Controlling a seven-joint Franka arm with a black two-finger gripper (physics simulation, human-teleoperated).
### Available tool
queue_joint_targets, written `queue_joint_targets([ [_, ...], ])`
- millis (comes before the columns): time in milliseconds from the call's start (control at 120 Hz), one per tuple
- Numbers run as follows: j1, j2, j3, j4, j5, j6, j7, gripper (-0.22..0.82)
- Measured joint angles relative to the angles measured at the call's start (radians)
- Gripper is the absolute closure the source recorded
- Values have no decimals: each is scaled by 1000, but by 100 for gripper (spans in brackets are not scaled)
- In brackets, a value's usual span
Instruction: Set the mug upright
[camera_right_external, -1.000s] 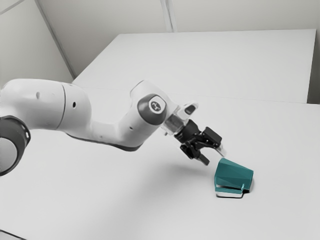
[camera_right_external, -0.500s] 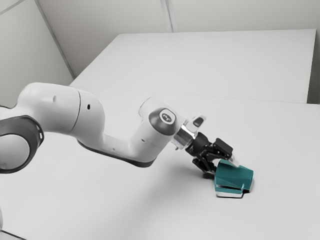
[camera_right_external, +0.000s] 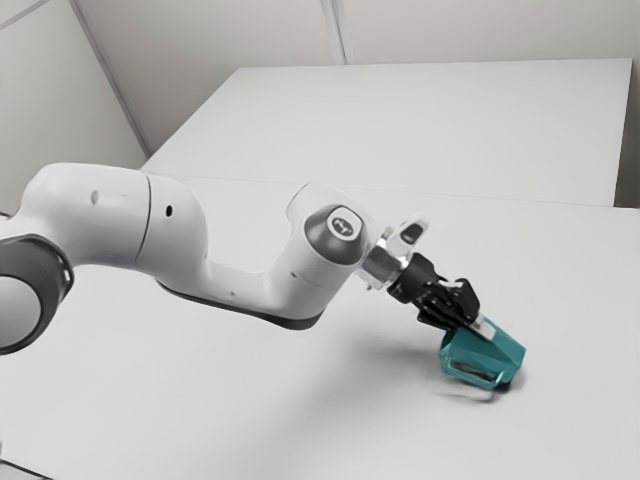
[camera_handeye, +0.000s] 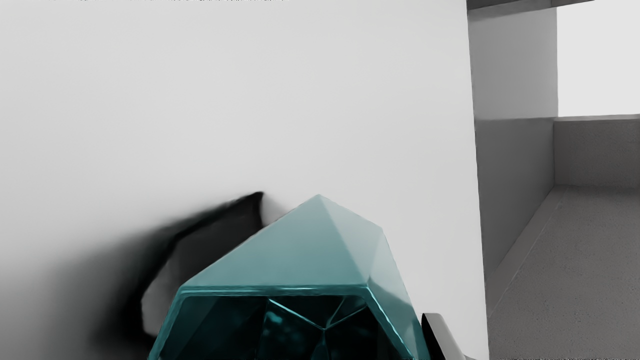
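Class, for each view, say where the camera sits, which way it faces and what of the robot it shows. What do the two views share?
Exterior view: beside the Franka arm, looking down across the white table; the arm enters from the exterior view's left, its black end effector at the teal mug.
Wrist view: on the arm's hand, facing the mug's open mouth and the table beyond; a bit of the end effector shows at the bottom edge.
Shared: mug, table, end effector.
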Motion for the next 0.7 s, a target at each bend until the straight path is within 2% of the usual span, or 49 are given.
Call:
queue_joint_targets([
  [167,0,-48,-2,-8,4,2,6,76],
  [333,22,-215,24,-98,31,-6,-15,77],
  [475,32,-322,149,-91,271,-102,-80,77],
  [583,48,-353,243,-65,475,-191,-125,78],
  [700,66,-361,304,-28,643,-273,-164,78],
])
